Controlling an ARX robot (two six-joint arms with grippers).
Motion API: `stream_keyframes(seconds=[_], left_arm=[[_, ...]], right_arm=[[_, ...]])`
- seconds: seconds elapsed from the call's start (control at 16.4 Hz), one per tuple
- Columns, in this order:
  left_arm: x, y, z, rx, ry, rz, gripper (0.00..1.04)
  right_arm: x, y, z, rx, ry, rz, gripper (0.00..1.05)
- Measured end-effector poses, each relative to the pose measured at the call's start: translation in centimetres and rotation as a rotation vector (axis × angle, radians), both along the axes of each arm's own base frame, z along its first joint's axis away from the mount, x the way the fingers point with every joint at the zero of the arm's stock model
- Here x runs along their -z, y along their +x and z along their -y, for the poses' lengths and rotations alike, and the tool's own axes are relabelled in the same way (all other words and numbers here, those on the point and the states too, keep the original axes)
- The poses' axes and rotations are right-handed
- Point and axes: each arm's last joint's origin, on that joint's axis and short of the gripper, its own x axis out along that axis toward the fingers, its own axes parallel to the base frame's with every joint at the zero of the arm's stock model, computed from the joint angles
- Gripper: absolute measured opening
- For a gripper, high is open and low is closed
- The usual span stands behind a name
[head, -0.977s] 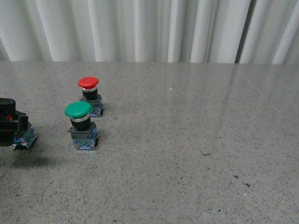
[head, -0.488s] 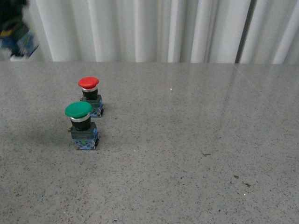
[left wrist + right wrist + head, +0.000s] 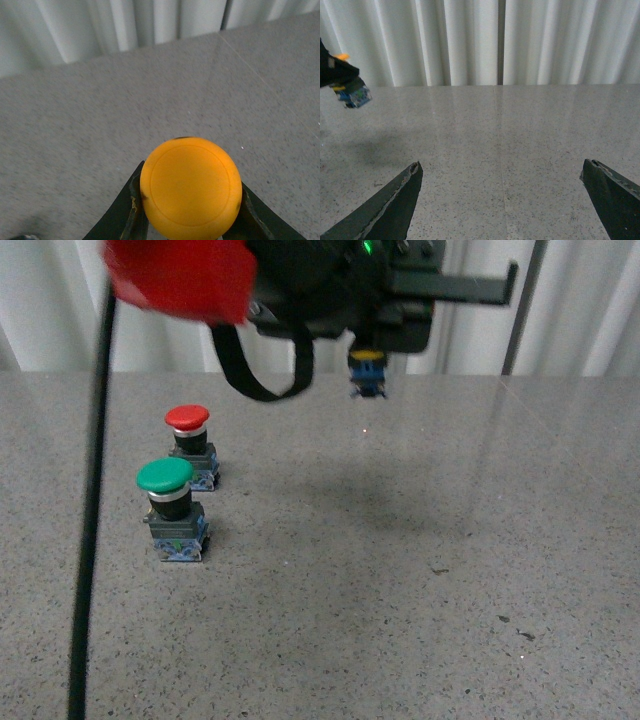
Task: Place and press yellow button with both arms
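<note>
Left arm [image 3: 310, 280], top centre: jaws clamp yellow button [image 3: 367, 370], held clear above counter [image 3: 400, 580]. Right jaws spread wide. Green button [image 3: 166, 477], red button [image 3: 187, 418] at left.

Yellow button [image 3: 367, 370]: yellow cap up, blue-grey base down, held in the air, right of and beyond the green button [image 3: 167, 476].
Left gripper [image 3: 190, 181]: clamped on its sides.
Right gripper [image 3: 501, 165]: spread wide, empty.

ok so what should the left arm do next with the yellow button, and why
Probably lower the left claw to set the yellow button down on the table beneath: it hangs clamped in the air, well clear of the green button and red button, and the right claw is open.
</note>
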Motion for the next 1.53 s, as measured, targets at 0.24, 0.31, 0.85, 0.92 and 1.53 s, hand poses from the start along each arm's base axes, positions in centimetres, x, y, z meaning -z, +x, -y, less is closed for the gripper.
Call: stream_keyframes(seconds=[0.24,0.31,0.85,0.92,1.53], left_arm=[[2.7,-0.7,2.7,-0.041,-0.039,-0.053,0.30],[3.2,-0.9,3.1,-0.049,-0.046,-0.067,0.30],[7.2,-1.3,3.8,-0.100,-0.019,-0.181,0.30],[7.3,-1.3,3.8,-0.096,-0.029,-0.191,0.37],[2.6,-1.7,2.7,-0.069,-0.110,-0.063,0.98]], right_arm=[[0.0,0.0,0.0,0.000,0.000,0.000,0.98],[0.0,0.0,0.0,0.000,0.000,0.000,0.98],[0.0,0.0,0.0,0.000,0.000,0.000,0.98],[0.0,0.0,0.0,0.000,0.000,0.000,0.98],[0.0,0.0,0.0,0.000,0.000,0.000,0.98]])
